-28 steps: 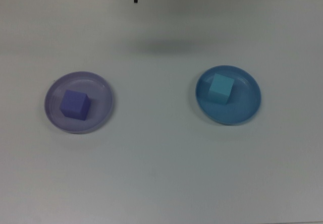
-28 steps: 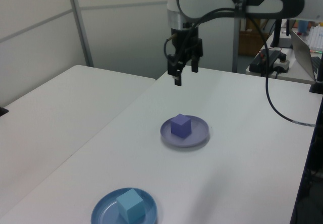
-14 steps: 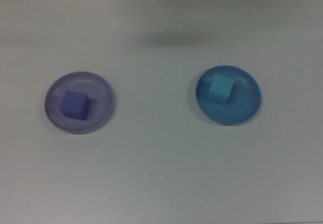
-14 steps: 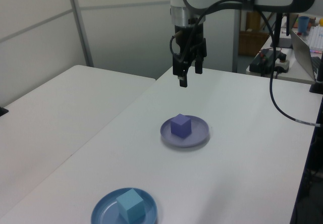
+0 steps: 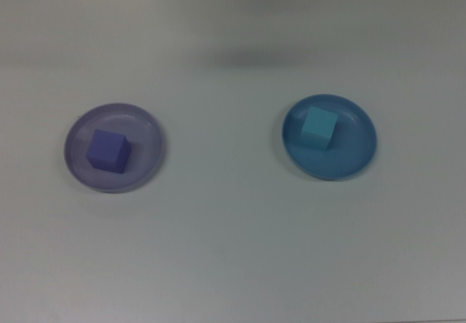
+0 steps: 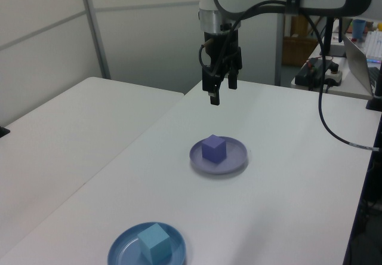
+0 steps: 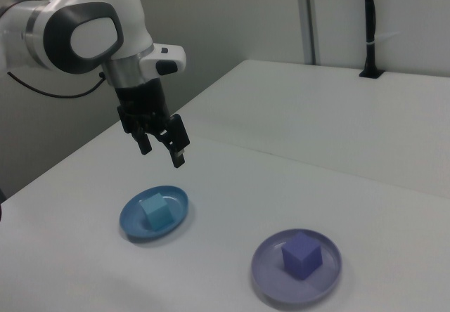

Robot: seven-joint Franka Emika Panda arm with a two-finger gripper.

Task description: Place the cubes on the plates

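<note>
A purple-blue cube (image 5: 108, 150) rests inside the lavender plate (image 5: 149, 130) on the top view's left. The light cyan cube (image 5: 319, 126) sits in the blue plate (image 5: 360, 156) on the top view's right. Both pairs show again in the left view: purple-blue cube (image 6: 213, 148) on lavender plate (image 6: 237, 157), cyan cube (image 6: 154, 242) on blue plate (image 6: 122, 250). My gripper (image 6: 222, 95) hangs open and empty high over the table's far side, beyond the lavender plate. In the right view the gripper (image 7: 163, 156) is above and behind the blue plate (image 7: 132, 224). The top view does not show it.
A second white table (image 6: 65, 133) adjoins on the left view's left. A desk with a laptop and cables (image 6: 334, 68) stands on the left view's right behind the arm. A black post (image 7: 369, 24) rises at the back of the right view.
The fingertips seen at the top view's upper edge a second ago have left it. In the left view the gripper shifted slightly. Cubes and plates have not moved.
</note>
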